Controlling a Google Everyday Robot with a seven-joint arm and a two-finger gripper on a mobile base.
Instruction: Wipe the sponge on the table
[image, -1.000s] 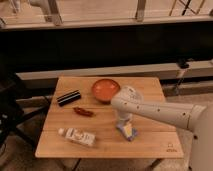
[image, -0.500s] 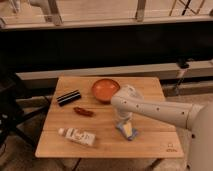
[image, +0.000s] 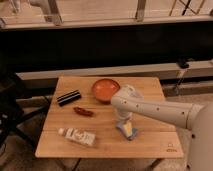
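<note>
Gripper (image: 125, 124) is down on the sponge (image: 129, 132), lower-middle of the table (image: 150, 146), below the orange bowl (image: 105, 89). Versus a second ago, the sponge and wrist have barely shifted, a hair toward lower right. I'd guess a short wiping stroke or just pressing. The wrist covers the sponge's top. Can't tell whether the gripper is clamped on it. The arm is cut off at the right edge.

Gripper (image: 124, 124) low over sponge (image: 130, 132), front-right of centre on table (image: 150, 143). Orange bowl (image: 105, 89) at back. White bottle (image: 77, 135) lies front-left; black bar (image: 68, 97) and red item (image: 83, 111) at left.
</note>
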